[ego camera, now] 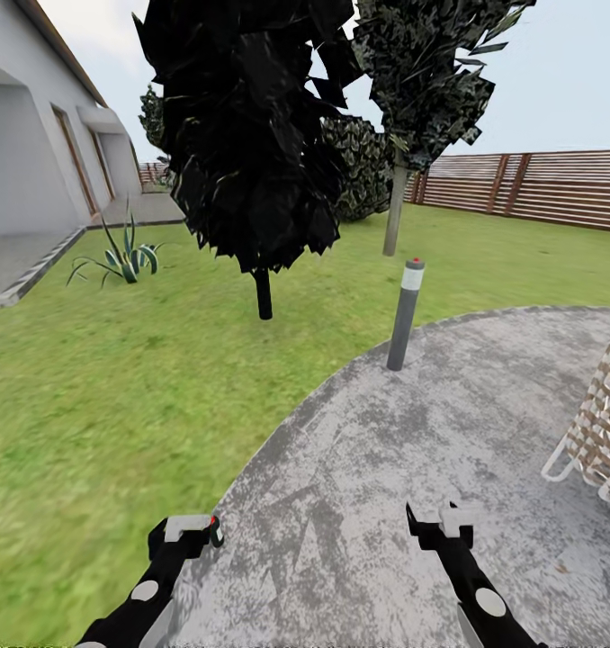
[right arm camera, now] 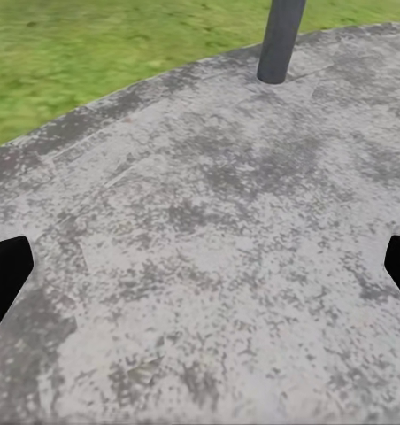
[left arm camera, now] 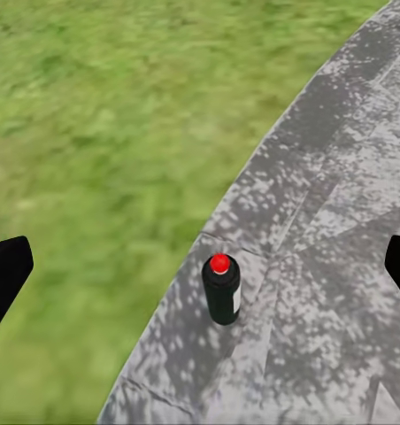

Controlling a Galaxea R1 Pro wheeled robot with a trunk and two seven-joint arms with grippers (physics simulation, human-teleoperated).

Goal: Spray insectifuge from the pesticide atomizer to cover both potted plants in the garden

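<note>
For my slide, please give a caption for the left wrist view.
Open left gripper above the upright pesticide atomizer, which stands on the stone patio near the lawn.

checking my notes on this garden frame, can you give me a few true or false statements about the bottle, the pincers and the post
1. The pesticide atomizer stands upright on the stone patio near its edge with the lawn. True.
2. The left pincer is shut on the atomizer. False: its fingers are spread wide, apart from the bottle, which stands free on the stone between them.
3. The right pincer holds nothing. True: it is open over bare stone.
4. The grey lamp post lies flat on the grass. False: it stands upright at the patio's rim.
5. A brown slat fence runs along the lawn's far side. True.
</note>
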